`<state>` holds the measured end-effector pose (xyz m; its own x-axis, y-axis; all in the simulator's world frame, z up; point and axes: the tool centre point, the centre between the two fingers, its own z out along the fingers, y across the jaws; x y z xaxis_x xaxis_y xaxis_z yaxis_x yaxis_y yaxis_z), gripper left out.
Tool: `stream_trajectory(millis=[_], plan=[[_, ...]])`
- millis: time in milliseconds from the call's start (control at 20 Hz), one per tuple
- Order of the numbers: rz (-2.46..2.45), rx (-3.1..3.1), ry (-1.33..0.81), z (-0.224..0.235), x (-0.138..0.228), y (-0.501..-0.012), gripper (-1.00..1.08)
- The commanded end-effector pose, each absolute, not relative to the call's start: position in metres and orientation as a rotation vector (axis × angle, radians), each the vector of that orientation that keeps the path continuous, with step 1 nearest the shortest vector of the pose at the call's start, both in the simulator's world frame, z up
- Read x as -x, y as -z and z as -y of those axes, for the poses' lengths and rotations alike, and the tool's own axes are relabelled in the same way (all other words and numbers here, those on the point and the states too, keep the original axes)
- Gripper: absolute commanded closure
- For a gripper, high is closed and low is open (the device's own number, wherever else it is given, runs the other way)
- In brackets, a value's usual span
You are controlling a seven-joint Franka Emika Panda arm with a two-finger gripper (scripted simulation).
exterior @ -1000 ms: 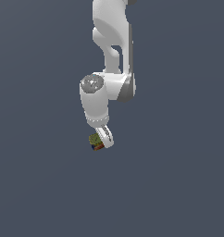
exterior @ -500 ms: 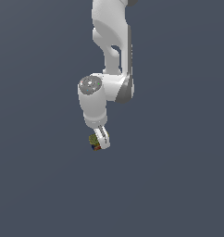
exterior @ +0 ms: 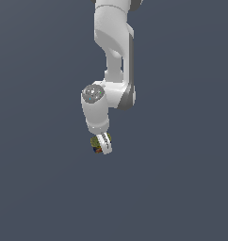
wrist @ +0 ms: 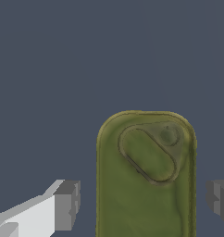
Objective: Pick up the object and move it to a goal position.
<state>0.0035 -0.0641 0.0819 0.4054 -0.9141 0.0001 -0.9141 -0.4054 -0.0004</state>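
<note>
The object is a small olive-green can (exterior: 95, 142) with red, orange and blue label marks, resting on the dark grey floor (exterior: 182, 188). In the wrist view its green lid (wrist: 146, 162) with an oval pull tab faces the camera. My white gripper (exterior: 102, 145) is down at the can and straddles it. In the wrist view the gripper (wrist: 144, 201) is open: one grey fingertip (wrist: 66, 203) and the other (wrist: 219, 199) stand on either side of the can, each with a small gap. In the exterior view the fingers hide part of the can.
The white arm (exterior: 113, 52) comes down from the top of the exterior view. Only the flat dark grey floor surrounds it.
The wrist has sunk a little lower over the can. The can has not moved.
</note>
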Motion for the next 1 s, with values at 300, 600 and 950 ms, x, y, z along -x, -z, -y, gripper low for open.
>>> stream_trajectory(millis=[300, 600, 950], plan=[[-1.716, 2.632, 0.0, 0.064, -0.004, -0.058, -0.92], [-1.716, 2.632, 0.0, 0.064, -0.004, -0.058, 1.08], [-1.714, 2.632, 0.0, 0.063, -0.004, -0.06, 1.08]])
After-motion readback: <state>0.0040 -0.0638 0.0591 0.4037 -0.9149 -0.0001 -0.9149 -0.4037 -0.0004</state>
